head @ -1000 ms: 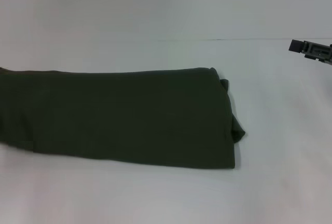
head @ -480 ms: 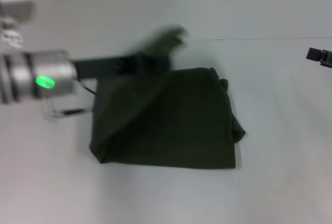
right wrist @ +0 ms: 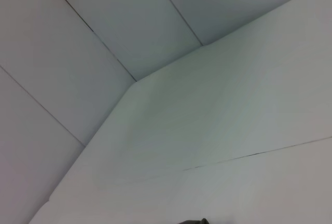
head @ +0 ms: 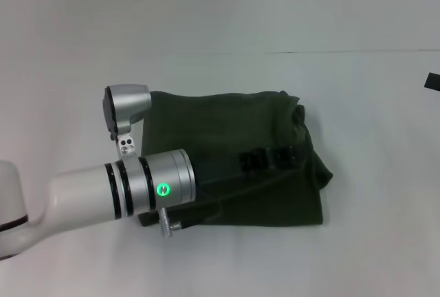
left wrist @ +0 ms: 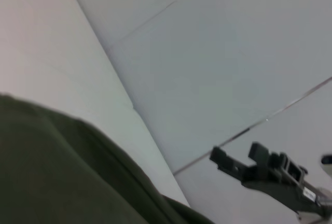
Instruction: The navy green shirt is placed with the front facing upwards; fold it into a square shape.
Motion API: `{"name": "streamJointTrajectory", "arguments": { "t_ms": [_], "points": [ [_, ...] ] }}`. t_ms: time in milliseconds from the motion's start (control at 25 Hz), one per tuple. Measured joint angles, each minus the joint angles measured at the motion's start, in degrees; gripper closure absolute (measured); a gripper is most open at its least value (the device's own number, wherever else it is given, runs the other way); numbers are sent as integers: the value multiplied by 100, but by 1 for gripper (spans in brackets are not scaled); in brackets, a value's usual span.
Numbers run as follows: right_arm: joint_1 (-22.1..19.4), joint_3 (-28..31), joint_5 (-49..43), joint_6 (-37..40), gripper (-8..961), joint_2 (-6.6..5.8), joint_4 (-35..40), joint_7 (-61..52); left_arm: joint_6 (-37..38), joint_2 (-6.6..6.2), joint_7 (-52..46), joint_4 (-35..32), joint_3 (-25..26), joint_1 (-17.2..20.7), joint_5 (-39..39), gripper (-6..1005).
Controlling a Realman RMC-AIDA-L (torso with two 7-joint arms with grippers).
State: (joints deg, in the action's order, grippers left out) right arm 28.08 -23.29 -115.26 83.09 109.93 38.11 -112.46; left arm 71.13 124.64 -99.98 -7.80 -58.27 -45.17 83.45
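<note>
The left arm reaches in from the robot's left across the white worktop (head: 357,242), and its left gripper (head: 271,157) sits low over the navy green shirt (head: 227,115), near the cloth's right side. The gripper is dark against dark fabric; I cannot tell whether it is spread or pinched on a layer. The shirt lies at the middle of the worktop as a compact, nearly square bundle — slightly longer left-to-right than front-to-back, with a loose bulge of fabric at its right edge. No lettering shows on the upper face. The shirt lies directly beneath this gripper, so any smoothing or release is a matter of moving down or back toward the left. Far to the right, only a dark sliver of the right gripper (head: 432,81) shows at the frame edge — well apart from the cloth, its state unreadable. The left arm is plainly the nearer one.
</note>
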Motion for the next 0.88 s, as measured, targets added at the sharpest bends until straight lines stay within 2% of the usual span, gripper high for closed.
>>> {"name": "streamJointTrajectory", "arguments": {
  "t_ms": [160, 440, 560, 640, 880],
  "points": [
    [24, -27, -16, -23, 37, -2, -17, 22, 257, 2, 180, 177, -24, -83, -52, 967],
    [104, -99, -135, -160, 37, 2, -38, -217, 808, 6, 252, 117, 19, -50, -74, 675],
    [124, -167, -140, -193, 37, -15, -50, -371, 859, 5, 259, -276, -10, 183, -73, 541],
    [151, -258, -141, -199, 36, -41, -51, -523, 865, -3, 259, -478, -17, 295, -64, 488],
    [386, -843, -145, -218, 36, -273, -304, -1274, 793, -60, 274, -1558, 36, 888, 26, 330]
  ]
}}
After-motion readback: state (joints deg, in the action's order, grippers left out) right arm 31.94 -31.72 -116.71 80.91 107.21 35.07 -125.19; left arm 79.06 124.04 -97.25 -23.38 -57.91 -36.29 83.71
